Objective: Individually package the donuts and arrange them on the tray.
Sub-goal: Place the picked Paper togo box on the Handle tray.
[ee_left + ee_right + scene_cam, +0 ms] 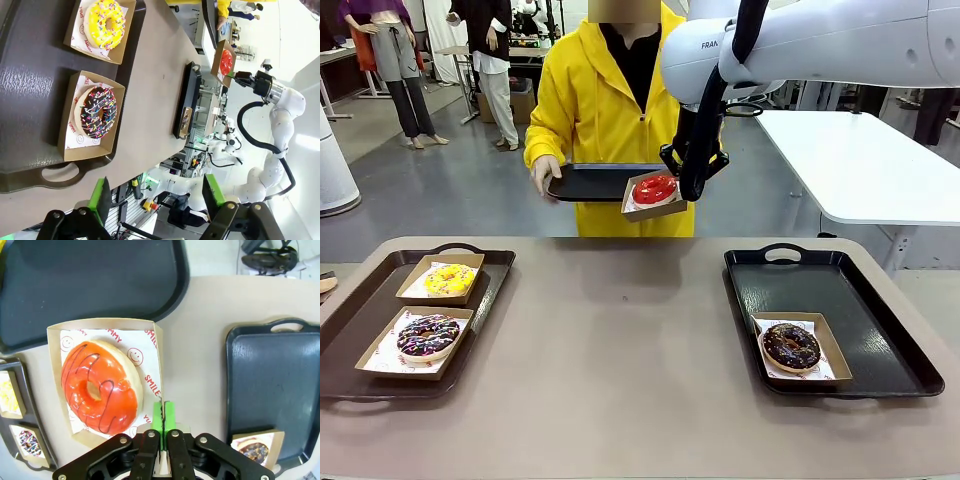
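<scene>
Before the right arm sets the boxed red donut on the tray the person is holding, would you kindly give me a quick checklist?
1. Right gripper shut on the wall of the brown cardboard box: ok.
2. Glossy red-glazed ring donut seated in that box: ok.
3. Black tray held by the person's hand has bare surface: ok.
4. Box already resting on that tray: not yet.
5. Left gripper open, raised over the table edge by the brown tray: ok.
</scene>
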